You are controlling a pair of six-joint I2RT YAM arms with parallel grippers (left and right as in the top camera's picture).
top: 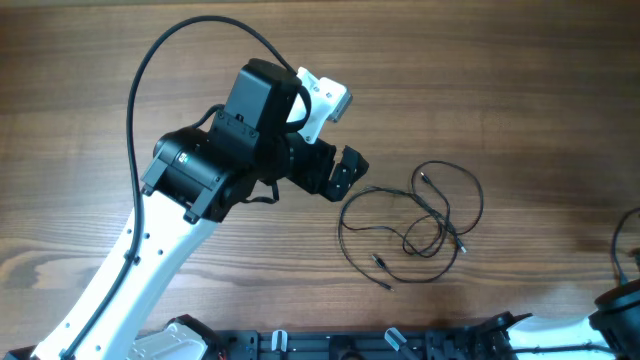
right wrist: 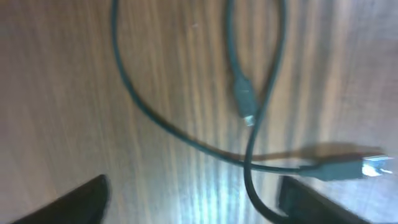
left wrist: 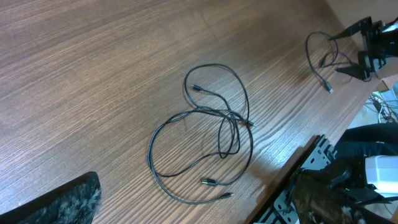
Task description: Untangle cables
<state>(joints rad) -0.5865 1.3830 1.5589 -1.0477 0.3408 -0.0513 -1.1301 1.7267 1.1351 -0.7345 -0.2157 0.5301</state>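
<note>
A bundle of thin black cables [top: 420, 218] lies in loose overlapping loops on the wooden table, with small plugs at the ends. It also shows in the left wrist view [left wrist: 205, 134]. My left gripper [top: 338, 178] hovers just left of the bundle, open and empty [left wrist: 193, 211]. A separate thin cable [top: 625, 240] loops at the right edge [left wrist: 320, 56]. My right gripper [right wrist: 193, 205] is open low over this cable [right wrist: 249, 155], a strand running between its fingers. A small plug [right wrist: 244, 99] and a USB plug [right wrist: 348, 168] lie close by.
The table's front edge with a black rail [top: 400, 345] runs along the bottom. My left arm's thick black cable [top: 150, 70] arcs above the table. The right forearm sits at the bottom right corner.
</note>
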